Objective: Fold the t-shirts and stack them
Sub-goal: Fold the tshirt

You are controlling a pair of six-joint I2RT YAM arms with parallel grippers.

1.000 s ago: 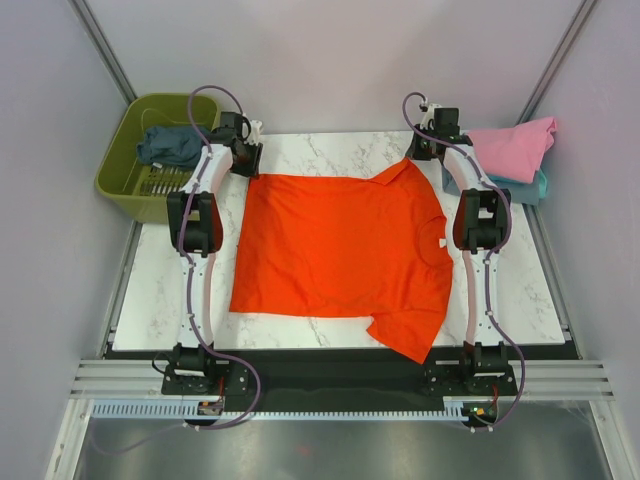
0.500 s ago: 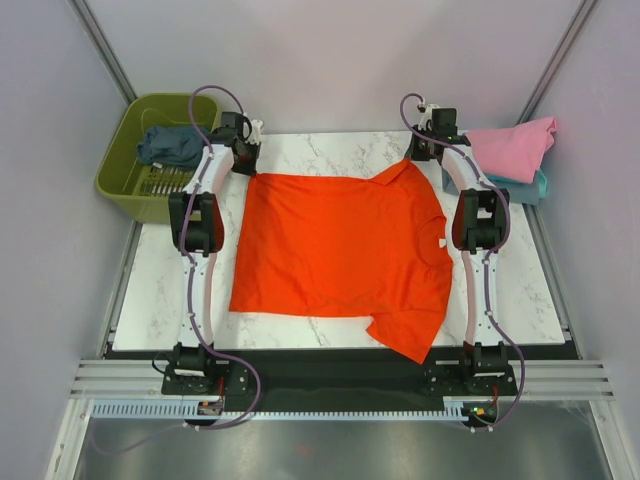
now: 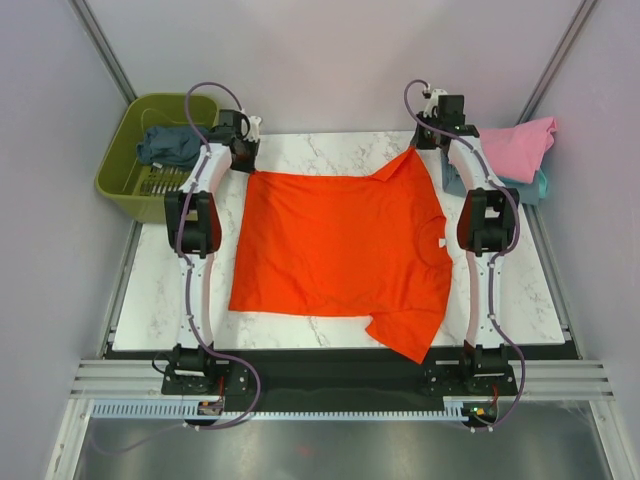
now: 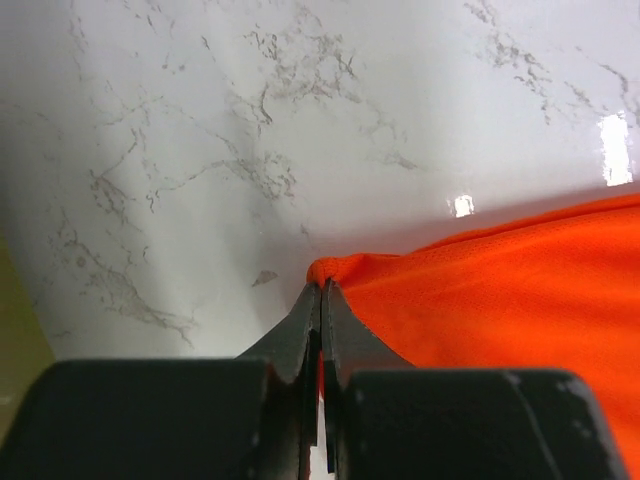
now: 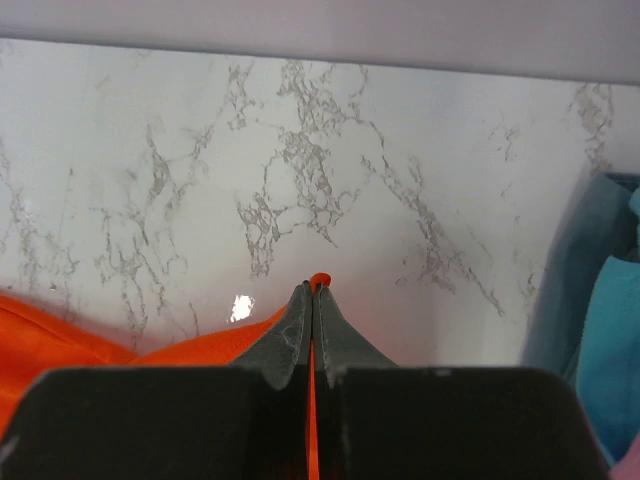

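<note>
Where the left gripper (image 4: 320, 292) sits low over the desk (image 4: 200, 150), its jaws are pressed together on the far left corner of the orange shirt (image 4: 500, 300), with a small pucker of hem bunched at the tips. On the other side, the right gripper (image 5: 312, 292) is likewise closed on a thin sliver of orange. By the look of it that is the end of the far sleeve, which stretches out towards it. Outward from both pinches the orange shirt lies spread flat across the middle of the desk, its near sleeve lapping over the front edge. I'd call it light, limp cotton. It should sag and crease between the two holds, and such thin pinches could slip, so hems and corners look the best places to grip. A pink shirt (image 3: 515, 145) lies on a teal shirt (image 3: 537, 186) at the far right, and a blue shirt (image 3: 170, 145) sits in the basket (image 3: 113, 170) far left.
</note>
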